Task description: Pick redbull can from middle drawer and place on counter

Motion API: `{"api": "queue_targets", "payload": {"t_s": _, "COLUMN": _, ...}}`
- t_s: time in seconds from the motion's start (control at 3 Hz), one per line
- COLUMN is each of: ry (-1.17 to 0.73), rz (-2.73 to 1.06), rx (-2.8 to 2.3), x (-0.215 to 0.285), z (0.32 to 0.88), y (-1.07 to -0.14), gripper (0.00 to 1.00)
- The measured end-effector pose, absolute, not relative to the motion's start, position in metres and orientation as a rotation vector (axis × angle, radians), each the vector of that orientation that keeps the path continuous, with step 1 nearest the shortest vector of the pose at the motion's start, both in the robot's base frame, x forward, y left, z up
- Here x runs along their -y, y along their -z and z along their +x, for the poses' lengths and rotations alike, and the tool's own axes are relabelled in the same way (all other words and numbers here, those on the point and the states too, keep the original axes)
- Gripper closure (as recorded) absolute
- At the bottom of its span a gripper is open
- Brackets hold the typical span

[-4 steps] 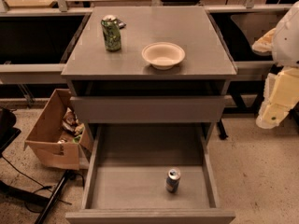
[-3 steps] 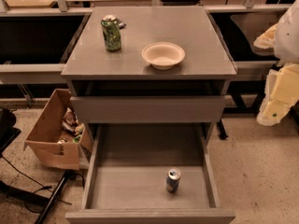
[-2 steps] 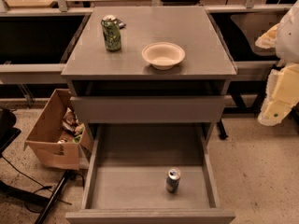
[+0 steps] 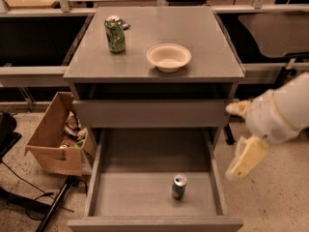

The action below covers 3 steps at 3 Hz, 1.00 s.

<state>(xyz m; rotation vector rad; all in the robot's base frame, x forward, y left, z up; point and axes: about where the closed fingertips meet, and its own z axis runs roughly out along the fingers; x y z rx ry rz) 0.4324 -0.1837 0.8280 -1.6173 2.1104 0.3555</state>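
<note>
Counter (image 4: 203,37) up top, middle drawer (image 4: 140,197) wide open below. Gripper (image 4: 232,141) hangs off the drawer's right side, spread open and empty. White bowl (image 4: 169,57) and green can (image 4: 115,35) sit on the counter. Redbull can (image 4: 178,186) stands upright near the drawer's front.

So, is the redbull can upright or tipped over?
Upright: the redbull can stands on the middle drawer floor, silver top up. The gripper hangs right of the drawer.
</note>
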Motion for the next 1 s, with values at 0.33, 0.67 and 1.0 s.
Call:
{"api": "queue_targets", "payload": {"t_s": 0.33, "ry": -0.615, "rz": -1.478, "rx": -1.964, "x": 0.156, "z": 0.43, "y": -0.745, "gripper": 0.0}}
{"api": "queue_targets", "payload": {"t_s": 0.67, "ry": -0.644, "rz": -1.315, "rx": -1.832, "x": 0.146, "z": 0.473, "y": -0.71, "gripper": 0.0}}
{"api": "queue_targets", "payload": {"t_s": 1.0, "ry": -0.642, "rz": -1.285, "rx": -1.832, "x": 0.146, "z": 0.482, "y": -0.695, "gripper": 0.0}}
